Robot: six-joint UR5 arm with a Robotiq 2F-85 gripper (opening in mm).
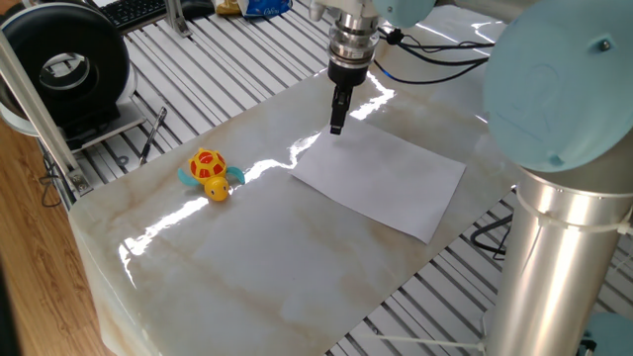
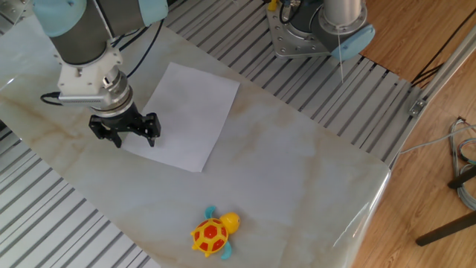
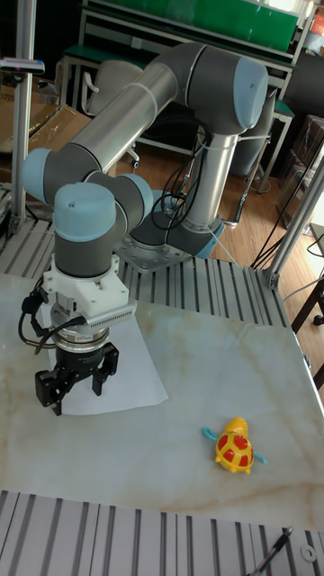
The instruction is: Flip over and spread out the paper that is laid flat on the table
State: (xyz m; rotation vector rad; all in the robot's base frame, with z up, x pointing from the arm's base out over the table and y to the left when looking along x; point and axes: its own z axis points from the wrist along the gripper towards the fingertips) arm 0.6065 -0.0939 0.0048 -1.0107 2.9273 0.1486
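The paper [image 1: 381, 178] is a plain white sheet lying flat on the marble table [image 1: 267, 257], toward the side near the arm's base. My gripper [image 1: 336, 127] points straight down over the sheet's far corner. In the other fixed view the gripper [image 2: 134, 140] is open, its black fingers [image 2: 151, 138] spread over the paper [image 2: 190, 112] at its near-left corner. The tall fixed view shows the gripper [image 3: 78, 396] astride the paper [image 3: 126, 378] at its left edge, holding nothing. I cannot tell if the fingertips touch the sheet.
A yellow and red toy turtle [image 1: 208, 173] sits on the table apart from the paper, also the turtle [image 2: 212, 232]. A black round device [image 1: 74, 64] and a pen-like tool [image 1: 153, 133] lie on the ribbed rails. The arm's thick column [image 1: 564, 227] stands beside the table.
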